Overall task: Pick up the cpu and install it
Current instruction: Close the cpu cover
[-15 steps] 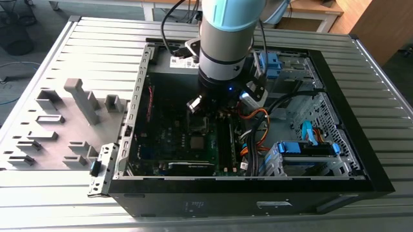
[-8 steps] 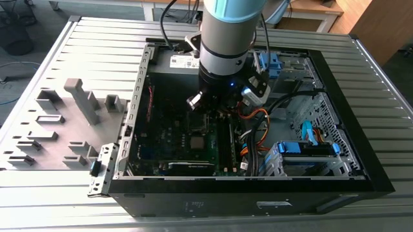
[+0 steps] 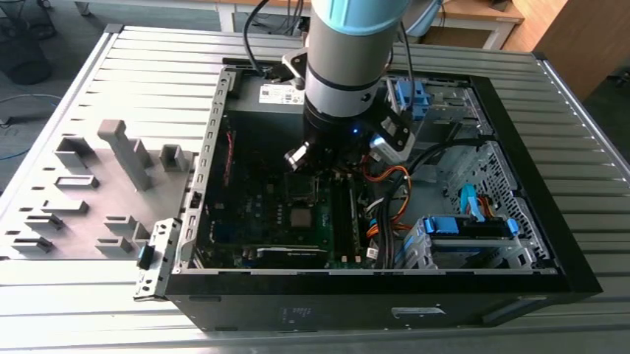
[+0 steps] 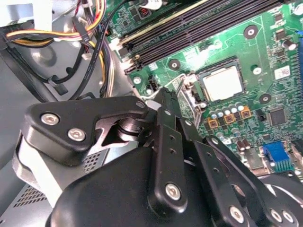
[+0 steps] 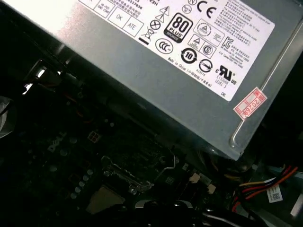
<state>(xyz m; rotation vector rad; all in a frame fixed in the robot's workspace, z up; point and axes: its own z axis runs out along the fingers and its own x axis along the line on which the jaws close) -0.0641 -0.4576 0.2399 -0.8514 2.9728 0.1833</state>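
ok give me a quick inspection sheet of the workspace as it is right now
surface: slatted metal table, open pc case on it
job's things: cpu lies flat in the motherboard socket
clutter: grey tray of plastic blocks beside the case
grippers: gripper over the board, apart from the cpu
cables: orange, yellow and black wires by the power supply
surroundings: wooden furniture beyond the table
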